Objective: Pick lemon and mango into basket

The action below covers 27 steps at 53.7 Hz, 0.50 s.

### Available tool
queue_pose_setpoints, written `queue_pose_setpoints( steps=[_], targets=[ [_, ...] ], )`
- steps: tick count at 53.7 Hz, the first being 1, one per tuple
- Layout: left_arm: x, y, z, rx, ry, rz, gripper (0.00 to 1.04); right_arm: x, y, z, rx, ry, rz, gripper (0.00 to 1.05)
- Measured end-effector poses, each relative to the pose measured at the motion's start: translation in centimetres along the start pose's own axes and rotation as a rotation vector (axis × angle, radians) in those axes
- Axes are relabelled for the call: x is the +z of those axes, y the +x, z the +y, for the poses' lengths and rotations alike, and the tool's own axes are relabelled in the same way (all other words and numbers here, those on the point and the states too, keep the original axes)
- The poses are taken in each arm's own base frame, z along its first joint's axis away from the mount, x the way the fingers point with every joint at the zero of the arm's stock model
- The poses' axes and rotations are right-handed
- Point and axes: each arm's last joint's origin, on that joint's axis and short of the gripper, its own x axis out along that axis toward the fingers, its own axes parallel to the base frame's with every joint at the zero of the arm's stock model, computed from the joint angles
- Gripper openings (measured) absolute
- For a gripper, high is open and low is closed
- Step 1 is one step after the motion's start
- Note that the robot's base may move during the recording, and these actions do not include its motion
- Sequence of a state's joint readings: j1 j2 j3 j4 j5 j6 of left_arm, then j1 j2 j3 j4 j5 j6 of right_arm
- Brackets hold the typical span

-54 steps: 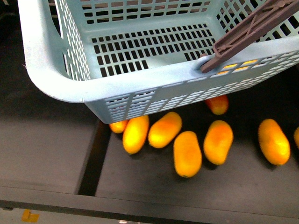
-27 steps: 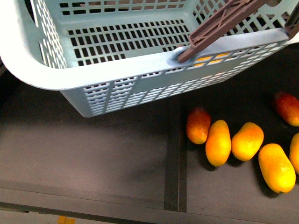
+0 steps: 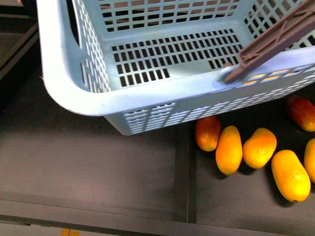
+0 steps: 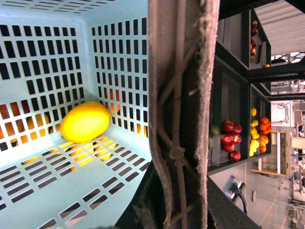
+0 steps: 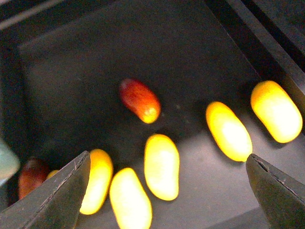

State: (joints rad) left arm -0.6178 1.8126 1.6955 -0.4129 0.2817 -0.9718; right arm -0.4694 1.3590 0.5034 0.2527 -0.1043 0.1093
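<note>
Jaws of the right gripper (image 5: 167, 155): spread wide, nothing between them, one dark finger (image 5: 62, 191) at each lower corner of the right wrist view. Straight under the gap, the mango (image 5: 162, 166): yellow-orange, elongated, flat on the dark shelf (image 5: 190, 62), touched by neither finger. Close beside it, two more yellow mangoes (image 5: 129, 200). Well apart on the other side, another pair (image 5: 228, 131). Farther back and alone, a red-blushed mango (image 5: 139, 100).

Jaws of the left gripper (image 4: 181, 212): only dark shapes either side of the brown handle (image 4: 183, 95) at the edge of the left wrist view. Clamped on the handle. Handle very close to the lens, filling the middle of that view.

Inside the basket (image 4: 43, 57), the lemon (image 4: 86, 121): bright yellow, lying on the slotted floor, tucked toward a corner where two lattice walls meet.

In the front view, the basket tilted over the shelf, with the handle slanting across its near rim. Just under and past its lower edge, a row of mangoes (image 3: 229, 150).
</note>
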Motion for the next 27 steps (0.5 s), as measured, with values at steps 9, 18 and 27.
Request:
queue_pose_setpoints(
  steps=[9,18,27],
  targets=[
    [0.3,-0.1,0.2,0.018,-0.001,-0.029,0.06,-1.8,5.1,-1.8,-0.025,-0.023,0.16,0.96],
    [0.3,-0.1,0.2,0.016,0.002,-0.025,0.06,-4.3,9.4,-0.8,0.014,-0.041,0.263,0.96],
    [0.3,-0.1,0.2,0.009,-0.001,-0.016,0.06,-5.9,13.1,0.8,0.031,-0.003,0.329,0.96]
  ],
)
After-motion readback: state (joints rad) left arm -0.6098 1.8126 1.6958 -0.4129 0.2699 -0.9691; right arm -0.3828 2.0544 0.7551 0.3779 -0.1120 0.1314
